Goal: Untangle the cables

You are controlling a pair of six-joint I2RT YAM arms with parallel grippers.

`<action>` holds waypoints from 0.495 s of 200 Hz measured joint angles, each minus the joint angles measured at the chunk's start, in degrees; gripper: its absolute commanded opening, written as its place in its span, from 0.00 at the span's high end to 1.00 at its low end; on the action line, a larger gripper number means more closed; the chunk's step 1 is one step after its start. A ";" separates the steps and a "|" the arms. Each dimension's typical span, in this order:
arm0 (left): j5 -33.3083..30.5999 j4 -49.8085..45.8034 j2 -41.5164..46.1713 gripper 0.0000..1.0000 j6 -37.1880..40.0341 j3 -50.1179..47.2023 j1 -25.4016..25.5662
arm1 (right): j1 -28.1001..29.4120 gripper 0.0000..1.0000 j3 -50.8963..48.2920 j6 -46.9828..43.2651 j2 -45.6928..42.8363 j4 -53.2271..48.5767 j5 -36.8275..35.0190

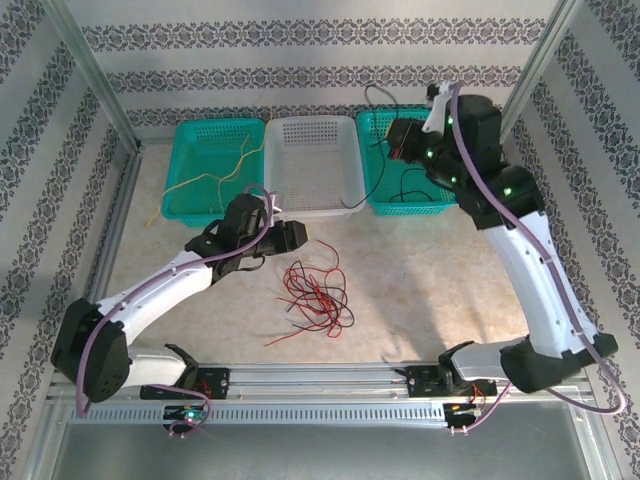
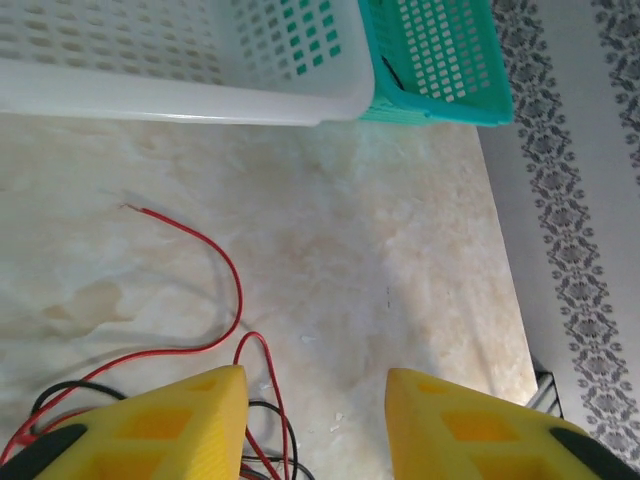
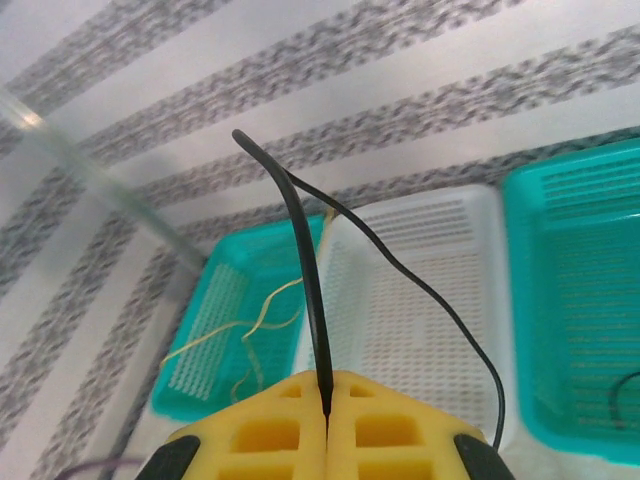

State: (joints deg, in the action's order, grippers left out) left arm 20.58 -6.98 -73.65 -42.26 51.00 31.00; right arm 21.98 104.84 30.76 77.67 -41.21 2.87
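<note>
The right gripper (image 3: 327,395), above the right teal basket (image 1: 400,208) at the table's far edge, has jaws pinching a black cable (image 3: 305,270); the left gripper (image 2: 315,385) hangs with jaws spread over the red-and-black cable tangle (image 1: 315,295) mid-table.

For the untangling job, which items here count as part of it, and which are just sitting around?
Part of the job:
- red-and-black cable tangle on the table
- black cable lifted near the right teal basket
- yellow cable in the left teal basket

Just sitting around:
- white basket
- purple arm cables
</note>
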 measured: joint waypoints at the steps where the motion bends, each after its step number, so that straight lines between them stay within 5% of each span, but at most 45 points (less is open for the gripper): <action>1: -0.15 -0.15 0.15 0.56 0.09 0.00 0.00 | -0.37 1.00 0.37 -0.02 0.31 -0.07 -0.07; 75: -3.78 -5.81 4.90 0.52 1.33 -1.49 -0.02 | -15.58 1.00 15.45 -1.07 19.98 -4.59 2.12; 99: -4.39 -7.26 6.08 0.52 1.33 -2.58 -0.02 | -17.81 0.71 22.51 -1.90 29.27 -8.15 3.21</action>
State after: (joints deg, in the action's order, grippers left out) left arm 16.19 -14.24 -67.57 -40.93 48.42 30.98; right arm 4.16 127.35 28.86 106.94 -49.36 6.09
